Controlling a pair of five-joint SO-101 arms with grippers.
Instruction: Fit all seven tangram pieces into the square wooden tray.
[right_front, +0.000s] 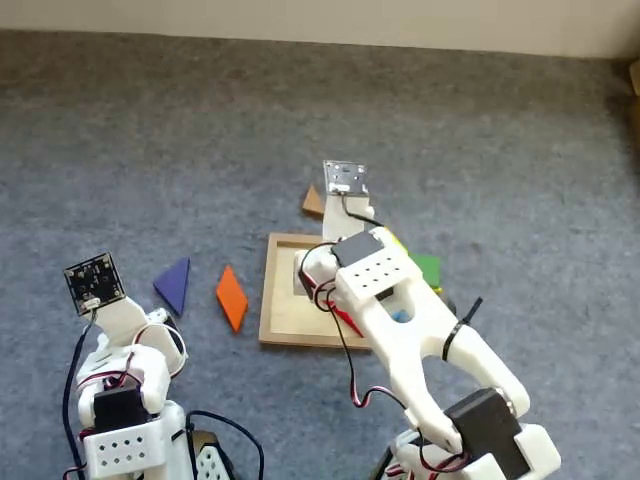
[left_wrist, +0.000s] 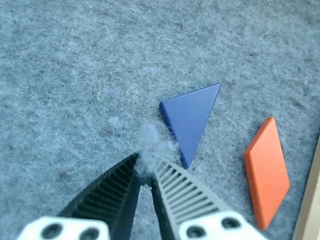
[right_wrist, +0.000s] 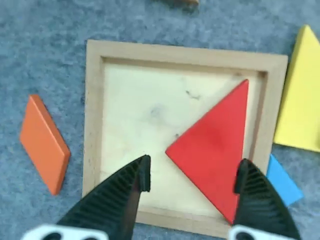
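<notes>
Grey carpet (right_front: 150, 120) as work surface. Red triangle (right_wrist: 217, 150) lay in square wooden tray (right_wrist: 95, 100), frame centre. Right gripper (right_wrist: 194, 174) hung above it, wide open and empty. Left gripper (left_wrist: 148, 165) was closed on nothing beside blue triangle (left_wrist: 190, 115). Six pieces lay outside, unplaced.

High view: fixed, well above and behind both arms, facing down over the grey carpet (right_front: 150, 130); farthest off, widest.
Left wrist view: low, near the carpet, facing a blue triangle (left_wrist: 190, 117).
Right wrist view: near, straight down on the wooden tray (right_wrist: 93, 100).
Shared by all three: orange piece (right_front: 231, 297) beside the tray's edge.
</notes>
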